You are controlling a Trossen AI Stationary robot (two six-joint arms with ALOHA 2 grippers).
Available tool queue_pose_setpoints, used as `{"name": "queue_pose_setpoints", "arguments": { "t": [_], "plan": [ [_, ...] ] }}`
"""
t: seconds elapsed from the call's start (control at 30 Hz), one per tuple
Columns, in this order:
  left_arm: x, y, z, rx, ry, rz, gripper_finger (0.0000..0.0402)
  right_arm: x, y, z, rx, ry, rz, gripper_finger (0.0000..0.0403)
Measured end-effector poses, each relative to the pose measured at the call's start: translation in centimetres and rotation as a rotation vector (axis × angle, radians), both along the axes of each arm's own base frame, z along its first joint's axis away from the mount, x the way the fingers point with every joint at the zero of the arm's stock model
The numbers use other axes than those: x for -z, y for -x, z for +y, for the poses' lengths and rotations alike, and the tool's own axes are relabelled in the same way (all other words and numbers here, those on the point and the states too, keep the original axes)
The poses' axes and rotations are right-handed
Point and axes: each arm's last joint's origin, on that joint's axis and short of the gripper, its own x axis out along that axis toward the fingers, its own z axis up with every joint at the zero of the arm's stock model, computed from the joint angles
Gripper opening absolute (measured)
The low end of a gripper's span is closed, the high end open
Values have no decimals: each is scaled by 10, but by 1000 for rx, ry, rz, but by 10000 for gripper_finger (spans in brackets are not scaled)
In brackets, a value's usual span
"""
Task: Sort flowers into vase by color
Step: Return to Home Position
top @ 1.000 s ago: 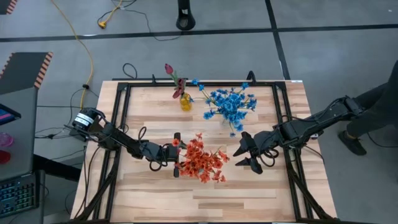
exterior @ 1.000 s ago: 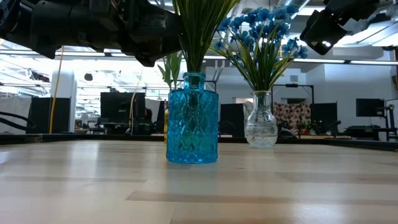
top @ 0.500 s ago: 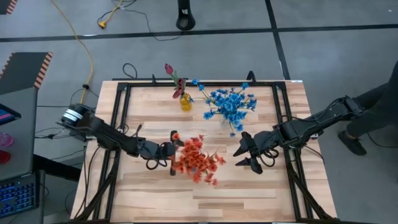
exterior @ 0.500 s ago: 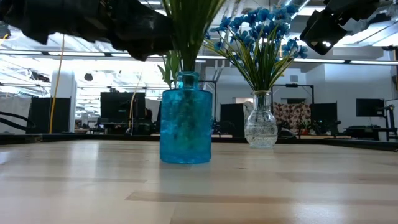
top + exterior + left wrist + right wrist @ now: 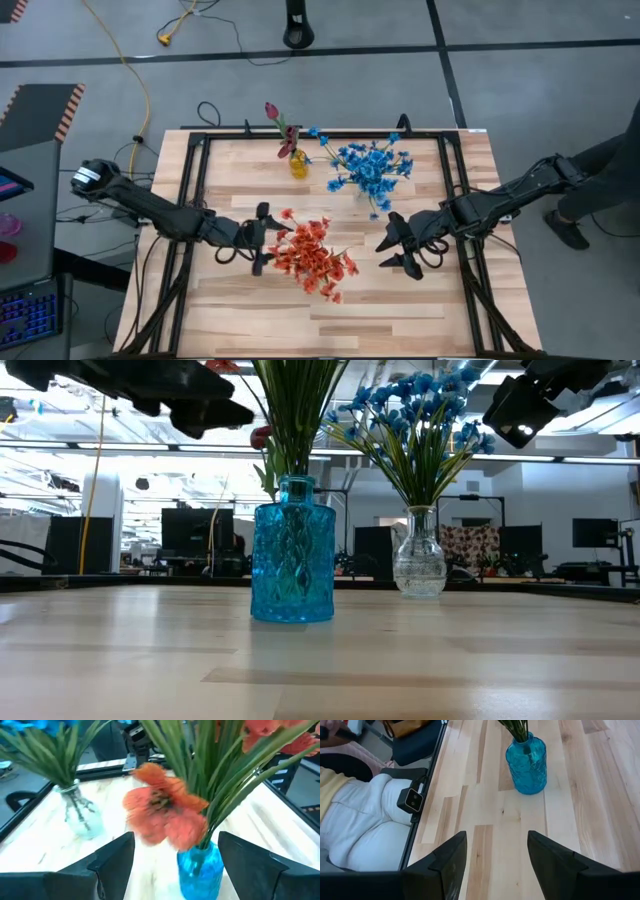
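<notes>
Orange-red flowers [image 5: 312, 256] stand with their stems in a blue glass vase [image 5: 293, 563] near the table's middle. Blue flowers [image 5: 369, 168] fill a clear vase [image 5: 418, 565] farther back, and a maroon bud [image 5: 272, 111] rises from a small yellow vase [image 5: 298, 164]. My left gripper [image 5: 262, 240] is open just left of the orange flowers; in its wrist view one orange blossom [image 5: 165, 815] hangs ahead between the open fingers [image 5: 115, 857], apart from them. My right gripper [image 5: 386, 243] is open, raised right of the blue vase [image 5: 527, 757].
A black metal frame [image 5: 196, 190] runs around the tabletop. A person in white trousers [image 5: 365, 820] sits beside the table's edge. Bare wood lies in front of the vases toward the near edge [image 5: 330, 320].
My left gripper has drawn back toward the table's left edge, out of the orange blossoms. The blue vase with the orange flowers has slid a little toward the left, and the blossoms have swayed.
</notes>
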Motion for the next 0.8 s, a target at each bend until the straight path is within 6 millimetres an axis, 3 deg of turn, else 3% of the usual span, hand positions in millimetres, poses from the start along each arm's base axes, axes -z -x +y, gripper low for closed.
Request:
{"name": "queue_pose_setpoints", "arguments": {
  "t": [0.37, 0.8],
  "plan": [
    [-33, 51, 19, -33, 20, -3, 274, -25, 22, -8, -1, -44, -121, 235],
    [-74, 129, 51, -167, -3, -275, 274, -67, 74, -26, -56, -15, -435, 235]
  ]
}}
